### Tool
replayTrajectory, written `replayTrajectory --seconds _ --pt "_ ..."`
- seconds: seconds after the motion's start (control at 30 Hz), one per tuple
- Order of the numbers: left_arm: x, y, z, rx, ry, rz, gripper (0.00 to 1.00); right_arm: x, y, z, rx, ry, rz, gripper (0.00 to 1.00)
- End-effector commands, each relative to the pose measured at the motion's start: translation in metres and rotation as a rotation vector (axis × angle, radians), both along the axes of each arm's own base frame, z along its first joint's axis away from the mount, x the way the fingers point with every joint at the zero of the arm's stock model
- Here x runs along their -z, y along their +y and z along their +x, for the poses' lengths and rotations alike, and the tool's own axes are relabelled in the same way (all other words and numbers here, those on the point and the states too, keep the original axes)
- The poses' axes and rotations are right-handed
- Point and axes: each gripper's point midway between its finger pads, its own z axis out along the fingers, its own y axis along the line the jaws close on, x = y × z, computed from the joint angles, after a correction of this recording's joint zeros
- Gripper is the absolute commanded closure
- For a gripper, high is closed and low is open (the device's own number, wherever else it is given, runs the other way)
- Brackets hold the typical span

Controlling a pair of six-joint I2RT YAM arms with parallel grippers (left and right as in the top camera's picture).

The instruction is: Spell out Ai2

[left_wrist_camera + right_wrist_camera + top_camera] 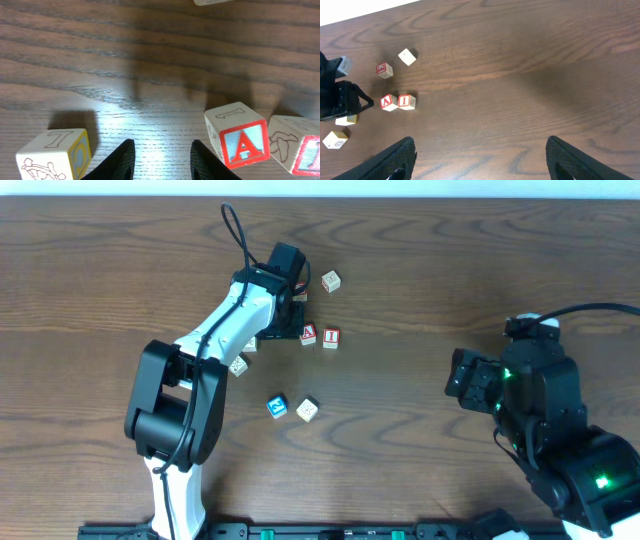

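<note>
The red-lettered A block (309, 334) and I block (331, 337) stand side by side, a small gap apart, at the table's middle back. In the left wrist view the A block (240, 142) is just right of my left gripper (162, 160), which is open and empty over bare wood, with the I block (306, 150) at the right edge. In the overhead view my left gripper (287, 328) is just left of the A block. A blue block (277, 406) with a figure I cannot read lies nearer the front. My right gripper (487, 162) is wide open and empty, far to the right (462, 383).
A yellow-and-blue block (55, 155) sits left of the left fingers. Other blocks lie at the back (331, 280), beside the left arm (238, 365) and next to the blue one (308, 409). A red-faced block (383, 69) shows in the right wrist view.
</note>
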Motion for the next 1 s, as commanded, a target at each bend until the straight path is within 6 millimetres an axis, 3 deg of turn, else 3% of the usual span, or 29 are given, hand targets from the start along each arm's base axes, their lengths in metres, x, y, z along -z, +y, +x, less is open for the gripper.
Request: replayTrajectory --seconds 0.0,0.47,0.97 --pt "-0.01 0.006 0.005 -0.032 -0.045 0.026 0.64 -0.002 -0.005 0.0 0.009 -0.009 -0.024 0.17" --pt "-0.009 0.004 0.009 -0.054 -0.064 0.02 0.65 -0.002 -0.005 0.0 0.009 -0.008 -0.024 0.17" --pt "0.006 0.0 0.005 -0.054 -0.077 0.014 0.64 0.0 -0.007 -0.002 0.014 0.003 -0.035 0.17"
